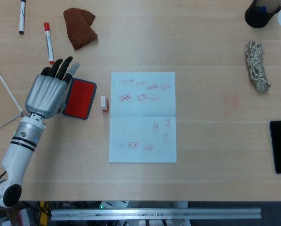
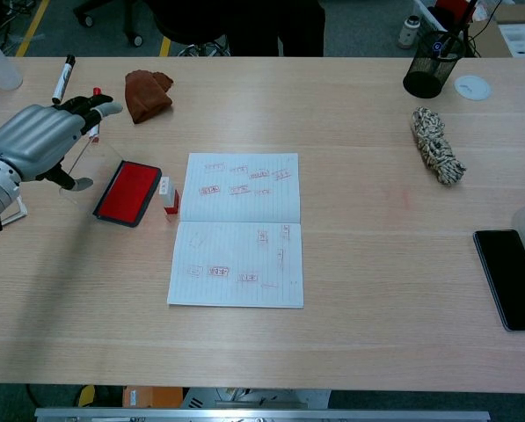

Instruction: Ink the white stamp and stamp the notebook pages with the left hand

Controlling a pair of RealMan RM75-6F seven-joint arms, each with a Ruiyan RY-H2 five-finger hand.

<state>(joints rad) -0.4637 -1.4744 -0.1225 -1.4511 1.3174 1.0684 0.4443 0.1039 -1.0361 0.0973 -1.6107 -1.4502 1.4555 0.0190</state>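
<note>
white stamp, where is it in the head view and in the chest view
Head view: the white stamp sits left of centre, in the gap between the ink pad and the notebook's left edge.
Chest view: the white stamp is left of centre, again just off the notebook's left edge.
Shared landmark: the red ink pad lies immediately left of it in both views.
</note>
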